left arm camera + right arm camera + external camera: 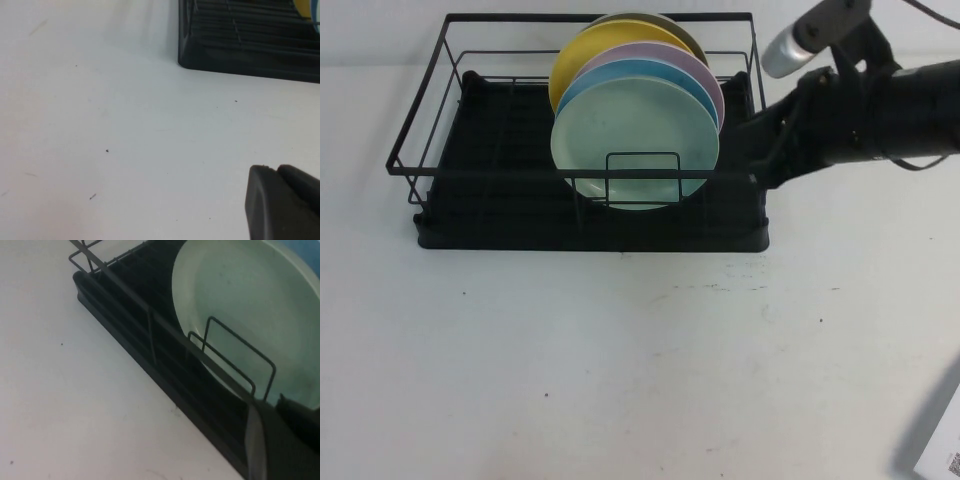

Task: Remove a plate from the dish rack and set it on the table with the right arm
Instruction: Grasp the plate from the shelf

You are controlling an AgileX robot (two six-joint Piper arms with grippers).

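White speckled table (pixel 620 380), dish rack (pixel 440 160) at its far edge. Right gripper (pixel 755 150): jaws pressed together, holding nothing, at the rack's right end beside the wire frame, on the right arm (pixel 890 110) reaching in from the right. Plate (pixel 635 140): mint green, upright in the rack, frontmost of the stack, just left of the gripper, not touching it. Blue plate (pixel 620 72), lilac plate (pixel 665 55) and yellow plate (pixel 590 45) stand behind. Open tabletop lies in front of the rack. Left gripper (pixel 282 202): low over bare table near the rack's corner; finger state cannot be told.
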